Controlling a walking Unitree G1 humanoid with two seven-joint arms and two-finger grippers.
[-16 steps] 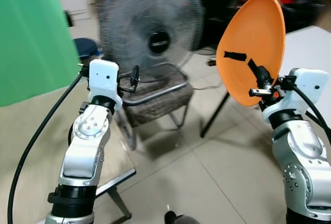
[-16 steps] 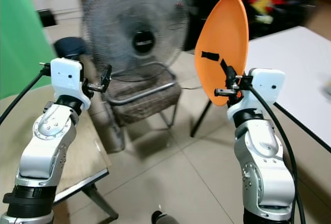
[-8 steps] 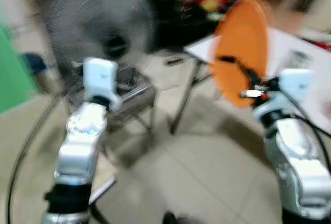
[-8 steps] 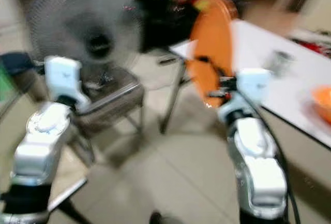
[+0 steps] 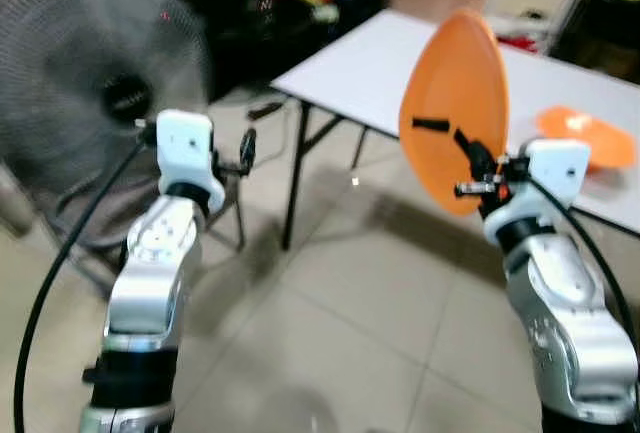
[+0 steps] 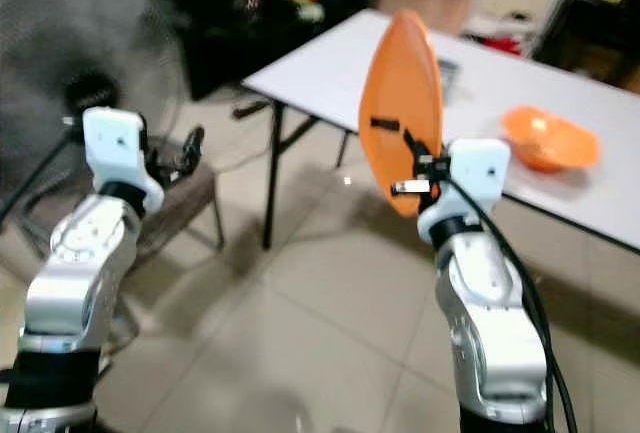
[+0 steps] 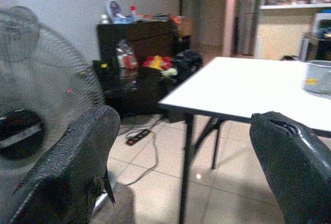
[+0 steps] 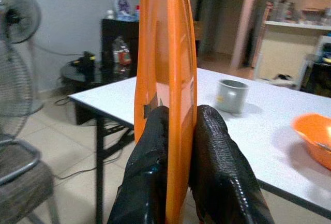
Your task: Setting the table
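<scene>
Tiled floor [image 5: 350,313] is seen underfoot, with a white counter [image 5: 380,63] on black legs standing ahead and to the right. An orange plate [image 5: 455,103] is held upright, on edge, in the air in front of the counter's near edge — it is pinched at its lower rim by the right gripper [image 8: 178,146], one black finger pressed against each face of the plate. In the right wrist view the plate is seen almost edge-on, rising straight up from between the fingers [image 8: 150,172].

On the counter beyond the plate, an orange bowl [image 6: 550,138] rests toward the right side, and a grey cup [image 8: 231,95] stands farther back, apart from the bowl.

The left gripper [image 5: 245,150] is raised at chest height, well apart from the plate, with nothing between its fingers — they are spread wide, as shown by the gap in the left wrist view. A large standing fan [image 5: 90,83] is seen at the left, blurred, and a dark cabinet [image 7: 137,63] with clutter stands against the far wall.
</scene>
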